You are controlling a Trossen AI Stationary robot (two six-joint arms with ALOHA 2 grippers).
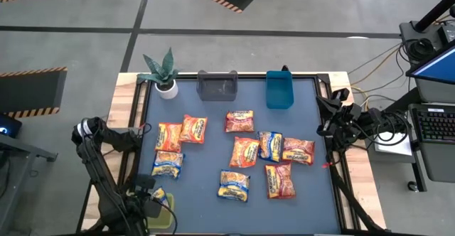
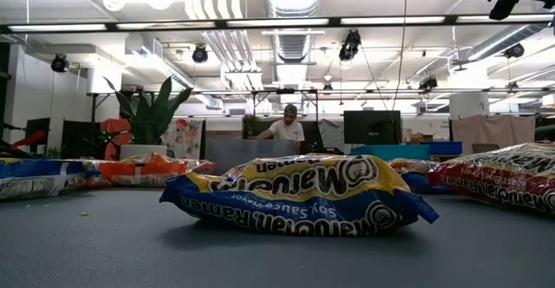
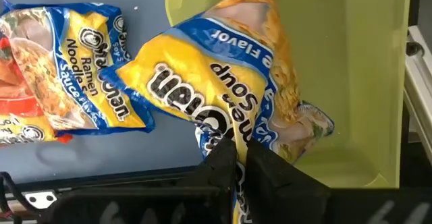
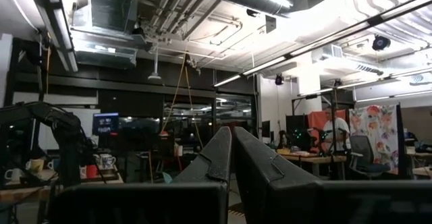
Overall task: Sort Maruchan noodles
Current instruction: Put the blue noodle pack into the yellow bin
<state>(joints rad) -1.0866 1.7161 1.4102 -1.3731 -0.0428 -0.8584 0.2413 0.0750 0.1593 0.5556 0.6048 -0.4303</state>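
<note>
My left gripper (image 3: 236,158) is clamped on a yellow-and-blue packet (image 3: 216,82), fingers pinched together on its edge, and it hangs over the yellow-green bin (image 3: 351,82) at the near left corner of the table. The packet droops partly into that bin and partly over its rim; I judge it not yet dropped. Just beside the bin, on the mat, lies another yellow-and-blue packet (image 3: 67,69).

My right gripper (image 4: 231,150) is closed on nothing, parked off the right edge of the table and pointing out into the room.

Going by the high view, I am near the start. Farther from the bin, about ten packets remain loose on the mat (image 1: 206,193): an orange pair (image 1: 181,131) and a yellow-blue one (image 1: 168,163) nearest, then a spread of orange, red-pink and yellow-blue ones (image 1: 266,156) towards the middle and right. At the far edge, well apart from my bin, a grey bin (image 1: 217,86) and a blue bin (image 1: 280,89) look empty.

Hard to make out: whether anything already lies in the yellow-green bin under the held packet, since my arm covers it from above. The low view shows mostly one close packet (image 2: 295,194), so it does not help with the count.
</note>
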